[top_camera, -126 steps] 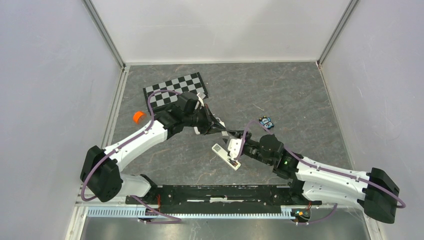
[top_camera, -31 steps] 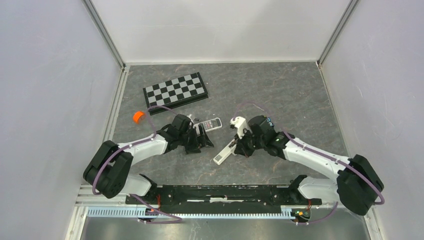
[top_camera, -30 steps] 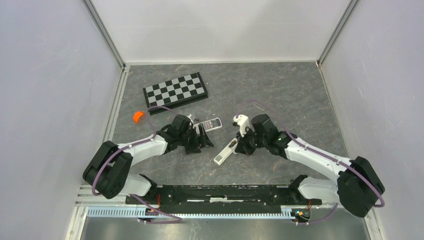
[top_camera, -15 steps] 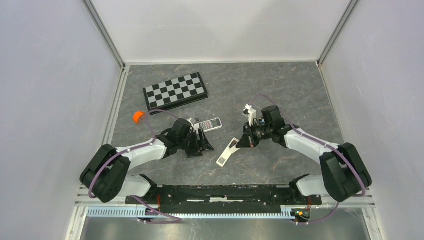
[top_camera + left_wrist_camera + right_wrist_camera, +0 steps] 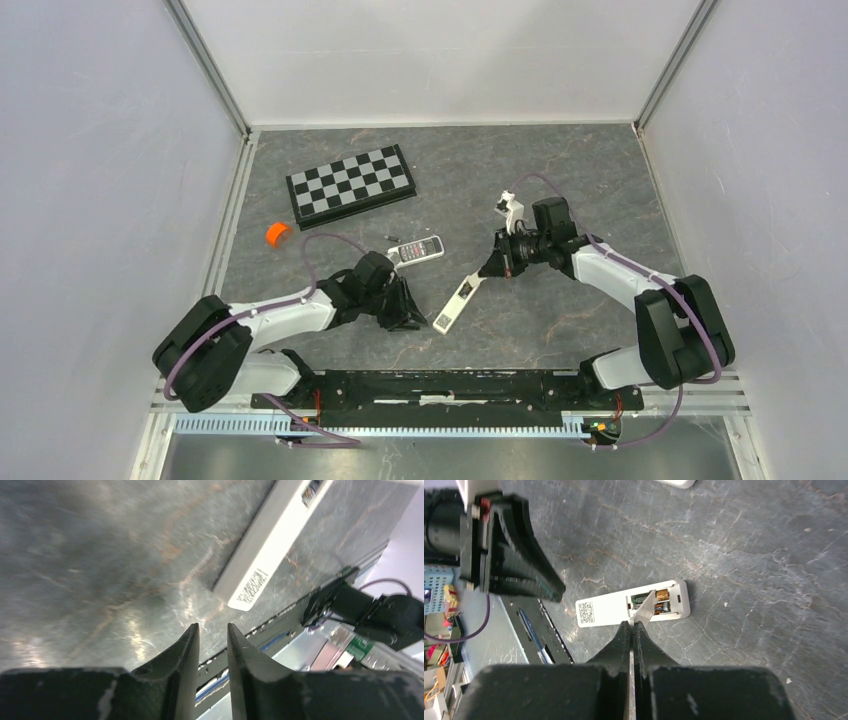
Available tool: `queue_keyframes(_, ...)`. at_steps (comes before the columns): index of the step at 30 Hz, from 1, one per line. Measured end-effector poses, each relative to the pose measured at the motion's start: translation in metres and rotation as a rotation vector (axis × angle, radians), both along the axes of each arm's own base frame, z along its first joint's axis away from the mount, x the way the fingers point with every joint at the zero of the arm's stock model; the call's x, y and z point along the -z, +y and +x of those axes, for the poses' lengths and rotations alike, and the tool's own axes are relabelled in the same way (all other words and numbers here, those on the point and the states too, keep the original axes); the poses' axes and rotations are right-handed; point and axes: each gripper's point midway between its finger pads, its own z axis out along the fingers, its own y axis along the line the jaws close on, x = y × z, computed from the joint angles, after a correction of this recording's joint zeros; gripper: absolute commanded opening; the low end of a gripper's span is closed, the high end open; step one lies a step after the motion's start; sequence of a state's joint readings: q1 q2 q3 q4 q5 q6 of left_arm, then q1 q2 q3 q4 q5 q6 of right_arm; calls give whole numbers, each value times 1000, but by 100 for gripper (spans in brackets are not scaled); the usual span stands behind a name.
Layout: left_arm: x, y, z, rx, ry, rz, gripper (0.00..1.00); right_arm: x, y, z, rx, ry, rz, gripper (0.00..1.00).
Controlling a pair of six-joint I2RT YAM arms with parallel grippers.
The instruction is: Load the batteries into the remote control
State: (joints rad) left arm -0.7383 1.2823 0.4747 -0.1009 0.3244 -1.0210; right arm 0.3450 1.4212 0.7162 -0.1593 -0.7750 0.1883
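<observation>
Right wrist view: the remote control (image 5: 604,612) lies flat in the middle of the table (image 5: 749,555), back up, so its open slot (image 5: 631,600) can be reached. The batteries (image 5: 659,601) sit in it. The right gripper (image 5: 631,625) is pinched tight on the white battery cover, close by. The left gripper (image 5: 212,630) is open a crack, holding nothing, by the near end. The remote control's long side runs near-left to far-right, slot end far-right.

The remote (image 5: 455,303) is a long, slim white bar lying flat and back-up on the grey desk (image 5: 560,330). It lies slantwise, its labelled end toward the near edge. The recess at its far end is uncovered. Two batteries (image 5: 659,596) lie in it side by side, one showing a copper band.
</observation>
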Motion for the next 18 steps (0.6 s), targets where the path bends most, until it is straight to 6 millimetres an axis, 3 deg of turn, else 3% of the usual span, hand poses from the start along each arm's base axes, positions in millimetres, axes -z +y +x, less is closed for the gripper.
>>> queue_keyframes(6,-17,-37,-26,178,-57,-22,35,-6,-2,9,45,-46,11,0)
queue_keyframes(10,-25,-67,-29,260,-93,-26,39,-4,-4,9,61,-57,8,0)
queue_keyframes(14,-5,-80,-25,300,-86,60,42,-1,-9,6,82,-54,4,0)
queue_keyframes(18,17,-73,-29,315,-54,149,46,-2,-13,6,102,-56,8,0)
